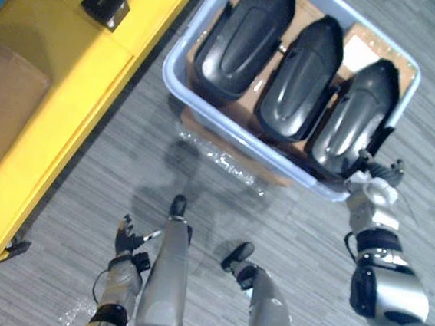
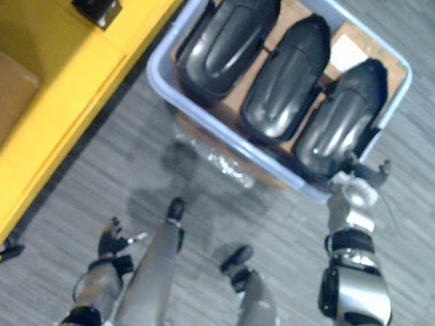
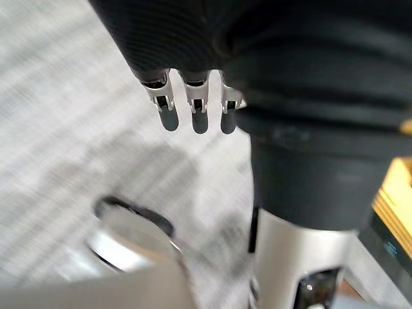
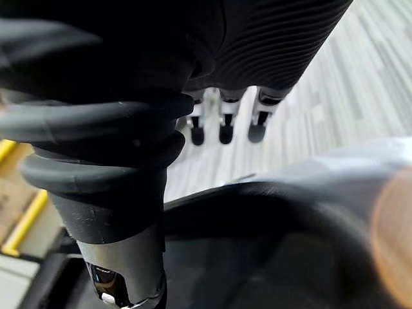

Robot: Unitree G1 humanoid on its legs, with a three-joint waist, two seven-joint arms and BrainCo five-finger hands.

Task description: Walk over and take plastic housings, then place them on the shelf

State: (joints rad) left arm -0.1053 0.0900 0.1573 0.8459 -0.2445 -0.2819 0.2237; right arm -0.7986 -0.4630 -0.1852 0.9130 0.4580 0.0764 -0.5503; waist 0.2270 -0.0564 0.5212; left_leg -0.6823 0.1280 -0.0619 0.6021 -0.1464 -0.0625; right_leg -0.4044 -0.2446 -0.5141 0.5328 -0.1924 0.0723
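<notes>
Fingers (image 4: 223,125) on the right hand (image 1: 374,182) run straight and relaxed, holding nothing, poised at the pale blue plastic tub's (image 1: 174,72) 4 o'clock corner. Just beyond them, at 11 o'clock, lies the nearest of three glossy black plastic housings (image 1: 353,118); whether they touch it, I cannot tell. The other two housings (image 1: 299,78) sit side by side further round towards 10 o'clock, all inside the tub. Down at 7 o'clock the left hand (image 1: 127,239) hangs over the grey striped floor (image 1: 108,176), its fingers (image 3: 197,112) loose and empty, well apart from the tub. Over at 10 o'clock a yellow flat-topped bench (image 1: 63,86) carries small black boxes (image 1: 104,3).
</notes>
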